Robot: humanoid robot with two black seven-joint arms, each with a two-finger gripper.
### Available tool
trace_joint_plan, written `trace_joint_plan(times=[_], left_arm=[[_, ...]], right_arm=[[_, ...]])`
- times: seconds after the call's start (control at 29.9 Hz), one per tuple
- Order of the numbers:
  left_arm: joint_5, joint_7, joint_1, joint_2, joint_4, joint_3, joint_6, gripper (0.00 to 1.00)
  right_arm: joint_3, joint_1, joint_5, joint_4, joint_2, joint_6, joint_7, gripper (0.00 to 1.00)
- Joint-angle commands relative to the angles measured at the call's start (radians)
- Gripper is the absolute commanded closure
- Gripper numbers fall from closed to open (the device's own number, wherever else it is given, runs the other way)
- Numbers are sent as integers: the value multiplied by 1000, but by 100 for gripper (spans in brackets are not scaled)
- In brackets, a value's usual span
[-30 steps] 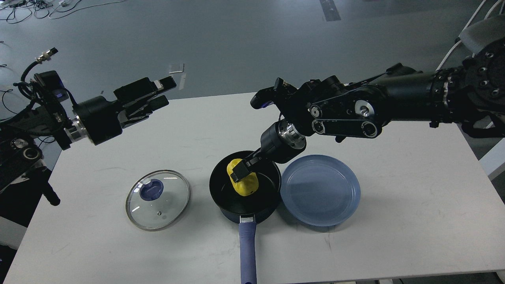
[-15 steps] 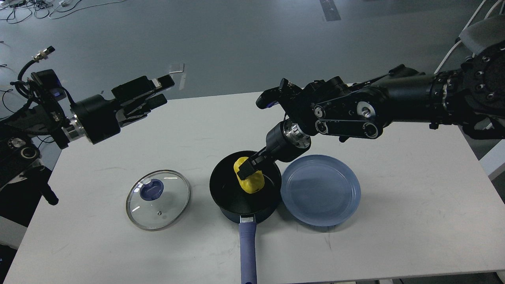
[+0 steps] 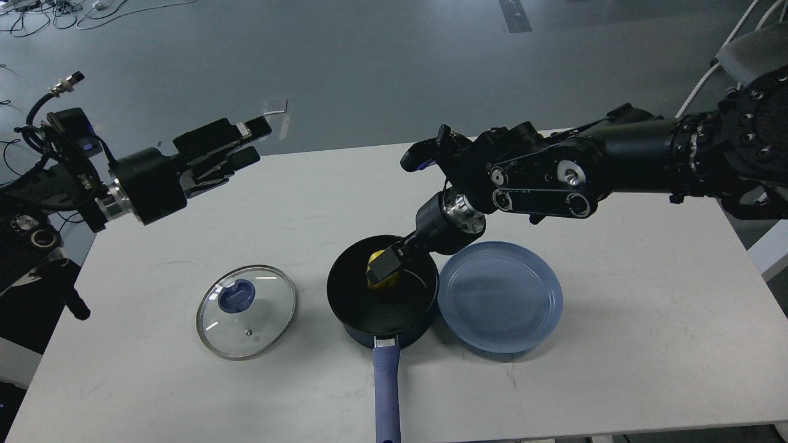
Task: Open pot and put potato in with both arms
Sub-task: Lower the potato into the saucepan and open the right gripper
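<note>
Jaws: right gripper [image 3: 384, 268] opened wide over the potato [image 3: 383, 278], low inside the pot [image 3: 381, 299]; left gripper [image 3: 237, 144] parted, empty, raised over the desk's [image 3: 646, 307] far-left corner. White desk on grey floor [image 3: 369, 61]. Lid [image 3: 247, 311] flat left of pot; blue plate [image 3: 500, 296] touching its right side. Pot handle [image 3: 386, 394] reaches the near edge. Desk right of the plate bare.

Left gripper [image 3: 249, 143] parted (raised), right gripper [image 3: 386, 266] lowered
</note>
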Motion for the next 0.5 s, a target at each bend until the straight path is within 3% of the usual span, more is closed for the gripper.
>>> trace_joint_plan(times=[0.0, 0.33, 0.47], left_arm=[[-1, 0, 0, -2, 0, 0, 0, 2], [-1, 0, 0, -12, 2, 2, 0, 2], [-6, 0, 3, -18, 3, 2, 0, 2]], right_arm=[[19, 26, 7, 6, -2, 0, 0, 6], [206, 39, 117, 14, -359, 0, -2, 4], [371, -76, 237, 6, -515, 0, -2, 3]])
